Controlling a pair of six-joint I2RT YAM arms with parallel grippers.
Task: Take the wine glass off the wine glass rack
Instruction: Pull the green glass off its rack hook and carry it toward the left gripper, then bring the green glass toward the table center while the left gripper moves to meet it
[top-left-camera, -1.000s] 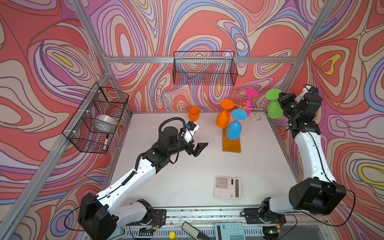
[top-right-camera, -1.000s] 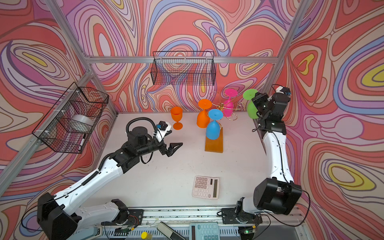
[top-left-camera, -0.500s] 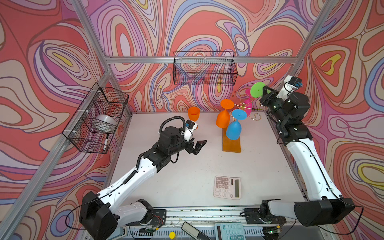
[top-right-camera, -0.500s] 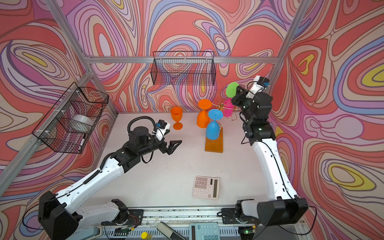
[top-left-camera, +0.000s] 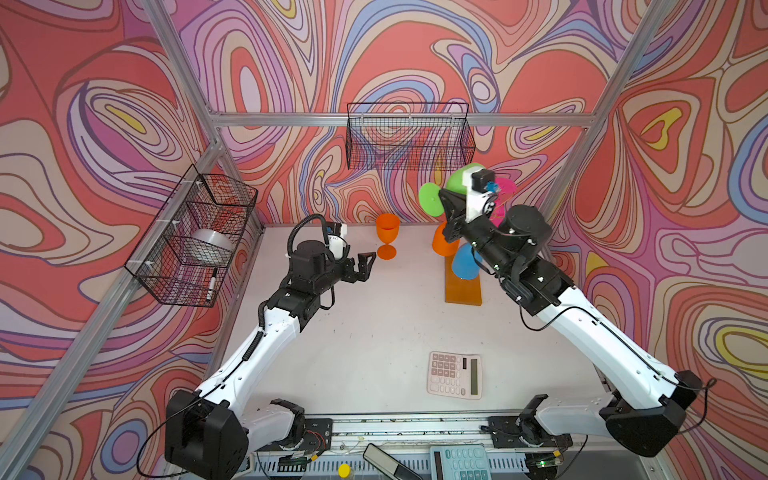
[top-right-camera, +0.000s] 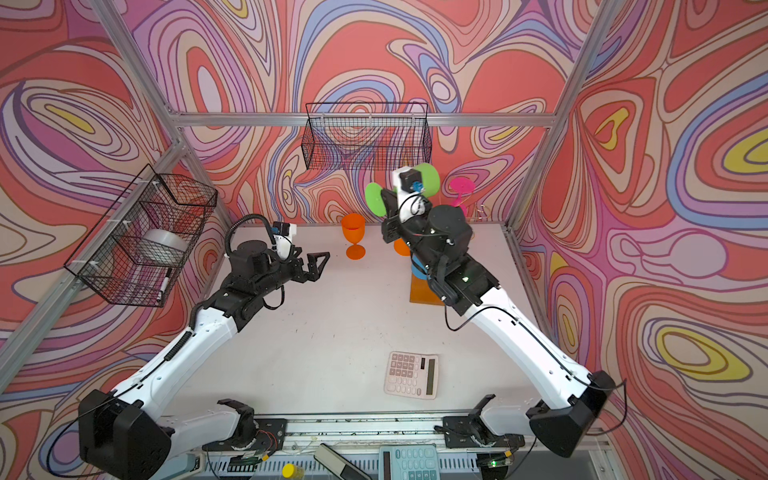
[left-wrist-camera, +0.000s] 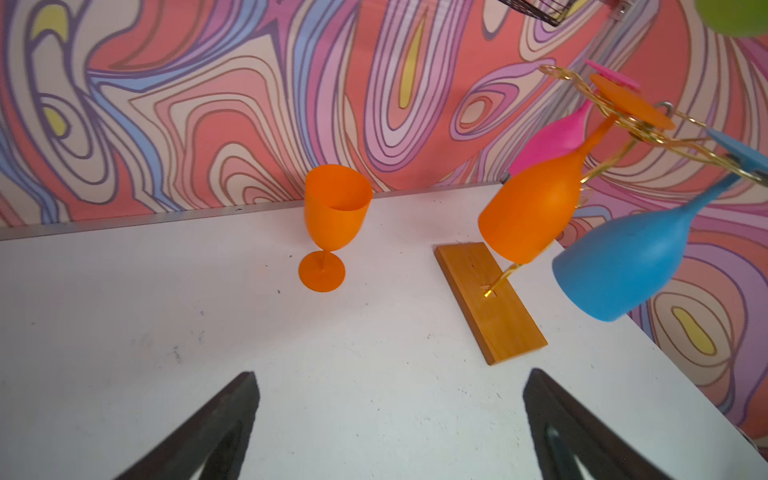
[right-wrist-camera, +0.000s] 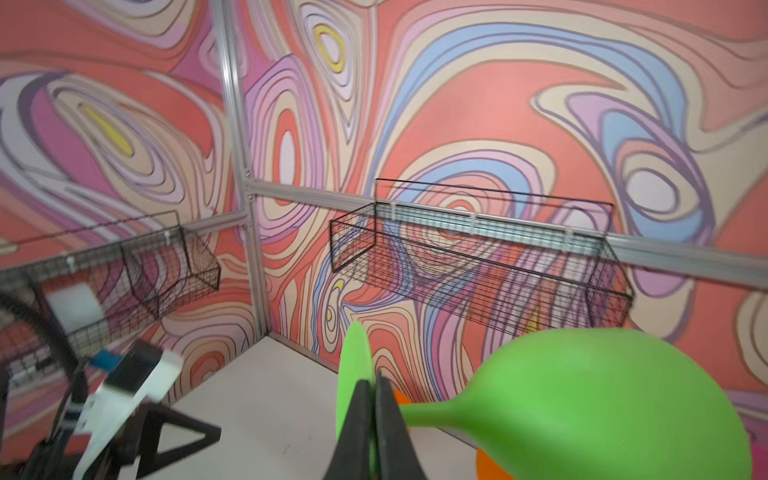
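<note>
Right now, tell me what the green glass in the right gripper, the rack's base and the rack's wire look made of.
Green wine glass, held by the stem in the right gripper: probably plastic, opaque and matte, evenly coloured, no glassy glints.
Rack base: looks like wood, amber varnish with visible grain.
Rack wire: thin metal, shiny gold finish, likely plated.

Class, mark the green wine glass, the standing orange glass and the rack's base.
green wine glass (right-wrist-camera: 602, 399): right wrist view, bowl.
standing orange glass (left-wrist-camera: 334, 212): left wrist view, bowl.
rack base (left-wrist-camera: 507, 324): left wrist view, top face.
</note>
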